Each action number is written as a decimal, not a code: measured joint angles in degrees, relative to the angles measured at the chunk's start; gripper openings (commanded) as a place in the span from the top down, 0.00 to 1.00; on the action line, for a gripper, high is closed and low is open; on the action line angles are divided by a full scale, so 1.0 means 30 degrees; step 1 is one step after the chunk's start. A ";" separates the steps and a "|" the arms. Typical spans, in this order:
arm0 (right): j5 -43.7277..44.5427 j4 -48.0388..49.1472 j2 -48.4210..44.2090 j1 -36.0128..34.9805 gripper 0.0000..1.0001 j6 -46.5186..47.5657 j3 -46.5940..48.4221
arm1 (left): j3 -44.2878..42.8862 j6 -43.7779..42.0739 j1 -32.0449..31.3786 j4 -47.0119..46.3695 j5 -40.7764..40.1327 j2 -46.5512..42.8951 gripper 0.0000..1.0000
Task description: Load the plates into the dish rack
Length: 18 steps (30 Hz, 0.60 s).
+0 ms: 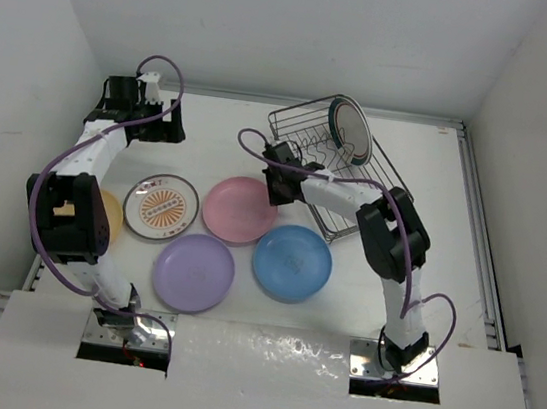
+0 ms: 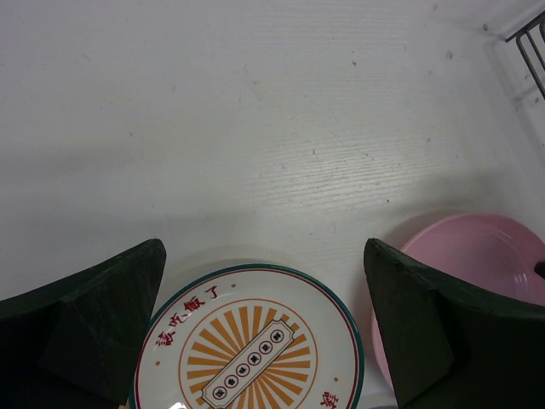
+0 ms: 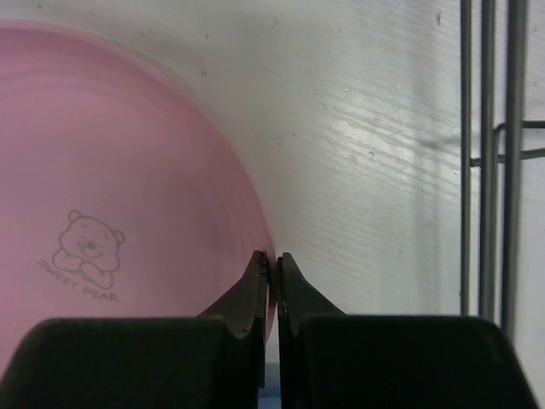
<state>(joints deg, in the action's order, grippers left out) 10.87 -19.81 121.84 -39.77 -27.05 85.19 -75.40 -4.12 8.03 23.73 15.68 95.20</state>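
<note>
Your right claw (image 3: 271,261) is closed to a sliver on the rim of the pink plate (image 3: 102,196), which lies on the counter (image 1: 424,245) beside the rack (image 1: 303,133). Your left claw (image 2: 264,251) is wide open and empty above the sunburst plate (image 2: 247,341). The rack holds one upright plate (image 1: 352,131), possibly two. The blue plate (image 1: 291,262), purple plate (image 1: 193,273) and yellow plate (image 1: 108,211) also remain to load.

Your right gripper (image 3: 274,260) points down, elbow bent, its jaws pressed almost together on the rim of the pink plate (image 3: 111,196). Your left gripper (image 2: 264,249) has its jaws spread wide, its arm stretched far forward.
</note>
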 measured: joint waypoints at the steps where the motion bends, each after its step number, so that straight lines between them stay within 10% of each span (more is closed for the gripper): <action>1: -0.0015 0.0022 -0.0313 0.0015 1.00 0.0102 -0.0233 | 0.0000 0.0000 0.0000 0.0000 0.0000 0.0000 0.02; 18: 0.1129 0.0619 -0.5442 0.0109 1.00 0.5617 0.1224 | -0.0714 -0.0051 0.0000 0.0022 -0.0466 0.0022 0.02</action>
<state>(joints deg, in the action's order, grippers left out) 14.26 -17.96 105.51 -39.44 -10.20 88.86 -77.54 -4.27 8.03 23.79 14.28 95.26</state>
